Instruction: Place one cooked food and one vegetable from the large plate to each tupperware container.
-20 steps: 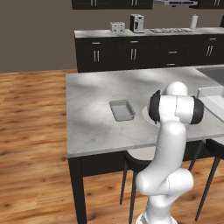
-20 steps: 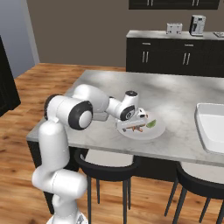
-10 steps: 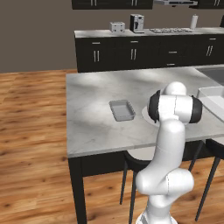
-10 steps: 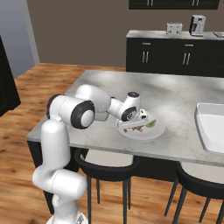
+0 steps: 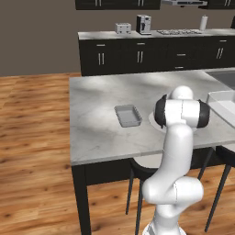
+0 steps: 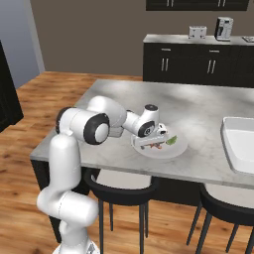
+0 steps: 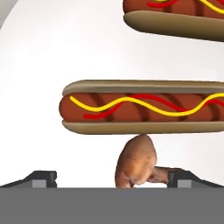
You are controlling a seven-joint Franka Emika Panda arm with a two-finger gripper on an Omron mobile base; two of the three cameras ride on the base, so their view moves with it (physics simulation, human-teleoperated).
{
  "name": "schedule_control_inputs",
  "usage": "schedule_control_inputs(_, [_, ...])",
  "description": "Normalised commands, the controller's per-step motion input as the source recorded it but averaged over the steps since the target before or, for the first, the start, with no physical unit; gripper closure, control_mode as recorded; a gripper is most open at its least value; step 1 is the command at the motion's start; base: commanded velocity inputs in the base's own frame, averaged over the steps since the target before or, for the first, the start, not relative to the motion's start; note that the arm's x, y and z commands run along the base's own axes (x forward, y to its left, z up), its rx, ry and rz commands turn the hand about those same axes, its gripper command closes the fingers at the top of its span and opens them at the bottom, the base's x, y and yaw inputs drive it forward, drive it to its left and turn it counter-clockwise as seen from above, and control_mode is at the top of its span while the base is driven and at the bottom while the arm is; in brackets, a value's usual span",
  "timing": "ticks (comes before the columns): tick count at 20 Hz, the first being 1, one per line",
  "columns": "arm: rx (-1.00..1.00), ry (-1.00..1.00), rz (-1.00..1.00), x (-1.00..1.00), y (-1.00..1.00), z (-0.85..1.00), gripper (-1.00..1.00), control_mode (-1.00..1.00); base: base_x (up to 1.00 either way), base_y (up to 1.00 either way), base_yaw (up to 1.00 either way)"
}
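I see the jaws spread over the large plate (image 6: 176, 149) near the table's front edge, flanking a brown vegetable (image 7: 135, 162), possibly a sweet potato, below a hot dog (image 7: 144, 107).

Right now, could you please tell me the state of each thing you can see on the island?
gripper: open, low over the plate, fingertips either side of a brown vegetable
large plate: still holds food
nearer hot dog: lying flat on the plate
farther hot dog: lying flat on the plate
brown vegetable: on the plate, ungrasped
grey container: empty
white container: looks empty
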Motion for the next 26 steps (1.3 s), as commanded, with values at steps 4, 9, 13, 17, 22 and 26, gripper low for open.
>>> schedule_control_inputs(4, [0.0,-0.03,0.0,0.2,0.0,-0.06,-1.0,-1.0,0.0,0.0,0.0])
schedule_control_inputs(9, [0.0,-0.01,0.0,0.07,-0.02,0.0,-1.0,-1.0,0.0,0.0,0.0])
schedule_control_inputs(13, [0.0,0.0,0.0,0.0,-0.16,0.0,-1.0,-1.0,0.0,0.0,0.0])
schedule_control_inputs(17, [0.0,0.0,0.0,0.02,-0.16,-0.03,-1.0,-1.0,0.0,0.0,0.0])
schedule_control_inputs(22, [0.0,0.0,0.0,0.16,0.0,-0.11,-1.0,-1.0,0.0,0.0,0.0])
schedule_control_inputs(26, [0.0,0.0,0.0,0.02,0.0,-0.04,-1.0,-1.0,0.0,0.0,0.0])
